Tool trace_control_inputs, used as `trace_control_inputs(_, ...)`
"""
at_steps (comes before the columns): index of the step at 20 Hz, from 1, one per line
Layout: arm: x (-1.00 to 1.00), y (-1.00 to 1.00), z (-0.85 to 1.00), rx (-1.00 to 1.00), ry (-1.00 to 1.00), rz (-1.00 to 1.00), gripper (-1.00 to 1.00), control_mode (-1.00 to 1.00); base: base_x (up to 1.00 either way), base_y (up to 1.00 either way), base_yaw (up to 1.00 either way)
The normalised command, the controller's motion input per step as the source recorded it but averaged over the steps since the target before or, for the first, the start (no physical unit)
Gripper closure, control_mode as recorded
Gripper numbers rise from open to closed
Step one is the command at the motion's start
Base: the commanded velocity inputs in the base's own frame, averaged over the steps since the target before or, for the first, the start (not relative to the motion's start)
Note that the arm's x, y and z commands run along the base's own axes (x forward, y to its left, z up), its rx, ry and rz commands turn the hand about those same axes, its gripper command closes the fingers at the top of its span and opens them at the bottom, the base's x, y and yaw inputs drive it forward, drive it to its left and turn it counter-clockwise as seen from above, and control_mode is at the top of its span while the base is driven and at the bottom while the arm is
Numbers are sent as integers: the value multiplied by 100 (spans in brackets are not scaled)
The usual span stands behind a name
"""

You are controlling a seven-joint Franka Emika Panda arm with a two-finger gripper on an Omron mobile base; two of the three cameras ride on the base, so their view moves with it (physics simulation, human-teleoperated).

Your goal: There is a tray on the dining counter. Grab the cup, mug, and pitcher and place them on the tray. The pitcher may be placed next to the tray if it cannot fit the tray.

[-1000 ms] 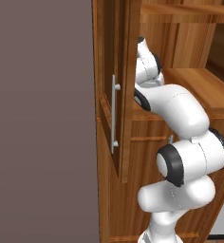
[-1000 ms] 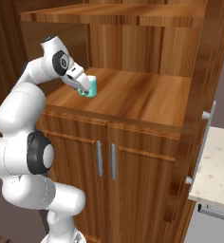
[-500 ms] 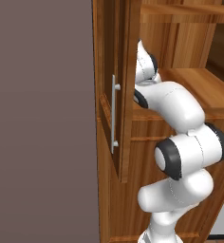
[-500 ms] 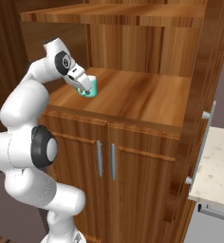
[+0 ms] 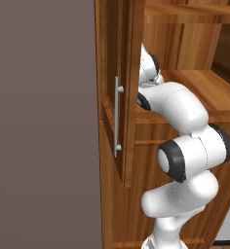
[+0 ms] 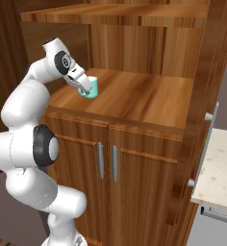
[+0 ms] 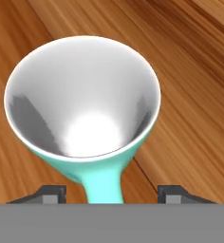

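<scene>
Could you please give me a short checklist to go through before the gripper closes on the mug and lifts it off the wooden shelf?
1. Pale teal mug with whitish inside upright on the wooden cabinet shelf: ok.
2. Gripper at the mug, its handle between the two dark finger tips: ok.
3. Fingers touching the handle: not ok; gaps on both sides in the hand view.
4. Mug empty, nothing to spill: ok.
5. Room below the upper shelf board for lifting: ok.
6. Path to the tray: cannot tell.

Mug [image 6: 91,87] upright on shelf [image 6: 144,98]; tool [image 6: 82,89] apparently straddling its handle.
</scene>
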Motion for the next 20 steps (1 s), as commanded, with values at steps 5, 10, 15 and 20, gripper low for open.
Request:
trace_control_inputs(5,1,-8,-8,-3,0,-5,100,-100,0,0,0)
trace_control_inputs(10,-5,-25,-2,-1,0,-4,100,-100,0,0,0)
trace_control_inputs(15,-57,-55,0,0,0,0,100,-100,0,0,0)
trace_control_inputs(20,-100,-54,0,0,-3,0,100,-100,0,0,0)
